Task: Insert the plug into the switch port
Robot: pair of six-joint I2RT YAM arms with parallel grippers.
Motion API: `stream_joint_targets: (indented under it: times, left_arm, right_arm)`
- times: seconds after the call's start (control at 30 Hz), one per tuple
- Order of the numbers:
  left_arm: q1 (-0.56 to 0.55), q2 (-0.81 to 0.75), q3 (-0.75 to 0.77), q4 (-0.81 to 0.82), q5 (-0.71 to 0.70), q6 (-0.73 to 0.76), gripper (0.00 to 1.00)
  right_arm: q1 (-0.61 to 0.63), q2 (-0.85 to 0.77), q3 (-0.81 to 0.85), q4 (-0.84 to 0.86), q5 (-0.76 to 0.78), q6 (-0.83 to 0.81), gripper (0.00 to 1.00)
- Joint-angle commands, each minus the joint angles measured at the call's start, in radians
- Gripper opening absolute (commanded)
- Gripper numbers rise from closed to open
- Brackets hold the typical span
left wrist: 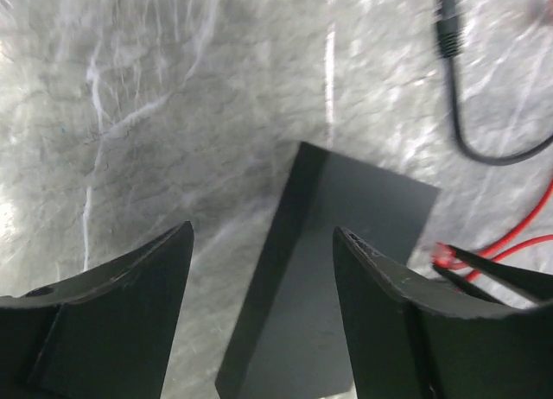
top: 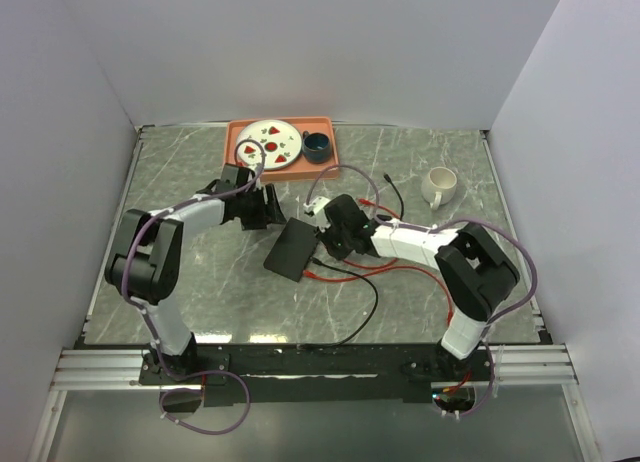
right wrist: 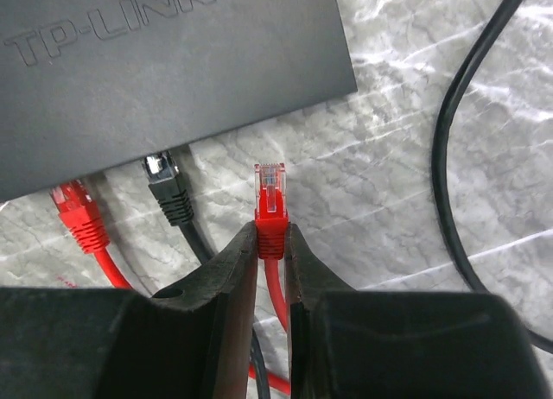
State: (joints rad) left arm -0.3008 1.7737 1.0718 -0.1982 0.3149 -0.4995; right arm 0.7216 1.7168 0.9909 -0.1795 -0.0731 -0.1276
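Right wrist view shows the right tool (right wrist: 271, 235) clamped on the red plug (right wrist: 270, 192), the switch (right wrist: 173, 62) just beyond at 11 o'clock, mid-way across the bench (top: 170, 162), the left tool (left wrist: 262, 235) spread open above it.

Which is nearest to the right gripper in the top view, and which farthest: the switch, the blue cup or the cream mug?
From the right gripper, holding the red plug:
1. switch, right beside it on its left.
2. blue cup, on the orange tray at the far edge.
3. cream mug, off to the far right.
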Motion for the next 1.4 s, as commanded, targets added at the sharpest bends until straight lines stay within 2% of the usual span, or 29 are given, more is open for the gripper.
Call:
stream_joint_targets:
  times: [0.0, 0.63, 0.9, 1.37]
  left_arm:
    - [0.003, 0.026, -0.029, 0.043, 0.064, 0.021, 0.7]
    - [0.002, 0.047, -0.062, 0.079, 0.148, 0.013, 0.65]
    - [0.002, 0.055, -0.079, 0.089, 0.17, 0.012, 0.62]
    - [-0.001, 0.066, -0.065, 0.079, 0.185, 0.021, 0.63]
  right_arm:
    - [0.006, 0.046, 0.097, -0.063, -0.001, -0.033, 0.0]
    - [0.021, 0.142, 0.166, -0.11, -0.053, 0.0, 0.0]
    - [0.03, 0.133, 0.184, -0.1, -0.037, 0.005, 0.0]
    - [0.03, 0.127, 0.207, -0.092, -0.016, -0.021, 0.0]
